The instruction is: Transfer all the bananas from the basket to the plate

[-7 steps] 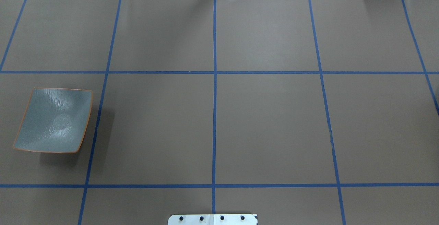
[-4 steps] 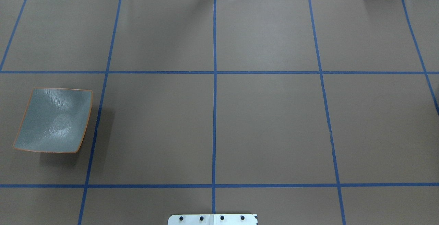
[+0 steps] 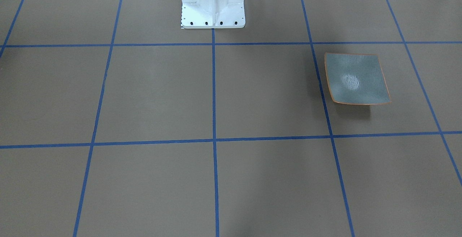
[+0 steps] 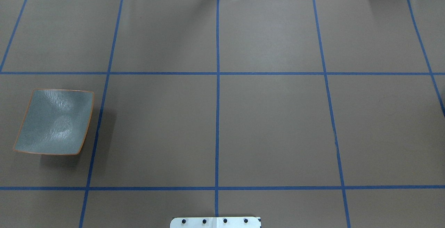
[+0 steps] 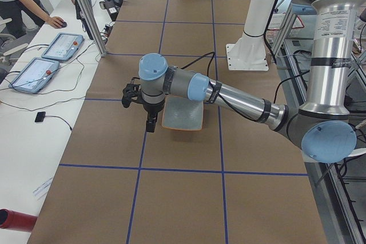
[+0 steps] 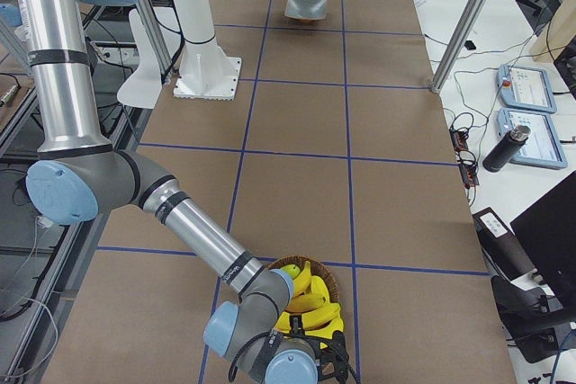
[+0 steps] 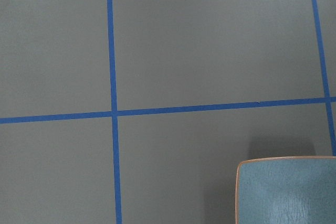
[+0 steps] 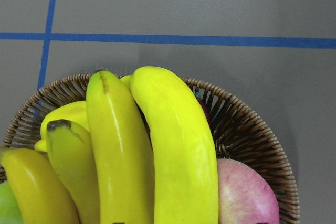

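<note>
The bananas are all lying in the basket at the table's far right end, packed side by side, with a pink apple pressing against them. The plate is sitting on the left side with nothing on it, well apart from the basket. The right claw is hovering just over the basket, and the left claw is hanging near the plate. Only side views are showing these 2 claws; the right one is apart, but I cannot tell whether the left one is apart or together.

The likely trouble, as I am judging it:
- The bananas are glossy and curved, so a pinch may be slipping off.
- They are crowded, so a grab may be catching 2 at once or dragging the apple out.
- The light basket may be shifting under a push.
- The carry is long, and the plate is small enough for bananas to be rolling off.
</note>
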Controlling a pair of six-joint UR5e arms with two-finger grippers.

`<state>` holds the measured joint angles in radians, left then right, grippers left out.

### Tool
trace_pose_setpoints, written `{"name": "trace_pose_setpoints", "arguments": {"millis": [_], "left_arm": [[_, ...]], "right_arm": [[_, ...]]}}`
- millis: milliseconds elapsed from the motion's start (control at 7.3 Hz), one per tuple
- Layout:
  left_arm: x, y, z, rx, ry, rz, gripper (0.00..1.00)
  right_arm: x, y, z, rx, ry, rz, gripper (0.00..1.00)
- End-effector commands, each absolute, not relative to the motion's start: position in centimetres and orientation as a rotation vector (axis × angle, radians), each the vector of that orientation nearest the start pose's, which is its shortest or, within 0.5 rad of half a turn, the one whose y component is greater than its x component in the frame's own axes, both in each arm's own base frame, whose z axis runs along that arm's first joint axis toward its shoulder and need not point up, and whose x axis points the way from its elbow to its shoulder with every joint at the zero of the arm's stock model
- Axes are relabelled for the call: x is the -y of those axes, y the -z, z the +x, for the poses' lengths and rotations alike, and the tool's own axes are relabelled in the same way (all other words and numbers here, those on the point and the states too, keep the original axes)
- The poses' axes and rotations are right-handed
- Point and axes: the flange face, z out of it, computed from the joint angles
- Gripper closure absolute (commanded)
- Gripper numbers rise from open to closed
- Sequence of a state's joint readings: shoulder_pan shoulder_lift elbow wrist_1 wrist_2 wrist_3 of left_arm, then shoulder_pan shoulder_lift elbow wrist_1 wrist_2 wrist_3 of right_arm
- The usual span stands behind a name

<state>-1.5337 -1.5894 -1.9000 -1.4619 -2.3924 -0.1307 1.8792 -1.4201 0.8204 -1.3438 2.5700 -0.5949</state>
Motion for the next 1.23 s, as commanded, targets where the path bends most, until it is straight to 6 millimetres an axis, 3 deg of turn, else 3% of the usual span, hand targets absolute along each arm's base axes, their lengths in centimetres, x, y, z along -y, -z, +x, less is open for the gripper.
{"name": "trace_pose_setpoints", "arguments": {"millis": [0,274,685,1095], "left_arm": [[49.1,-49.4,-4.2,-0.834,-0.012,0.159,0.00],[49.0,-49.5,-4.2,-0.834,-0.011,0.158,0.01],[49.1,-49.3,-4.2,-0.834,-0.013,0.162,0.01],[48.9,-49.3,-4.1,-0.853,-0.014,0.157,0.00]], "right_arm": [[42.2,-89.4,18.6,1.039,0.073,0.119,0.29],[42.0,-89.5,18.6,1.045,0.068,0.119,0.52],[42.1,-89.3,18.6,1.047,0.066,0.122,1.00],[43.9,-87.7,20.2,1.057,0.038,0.150,1.00]]}}
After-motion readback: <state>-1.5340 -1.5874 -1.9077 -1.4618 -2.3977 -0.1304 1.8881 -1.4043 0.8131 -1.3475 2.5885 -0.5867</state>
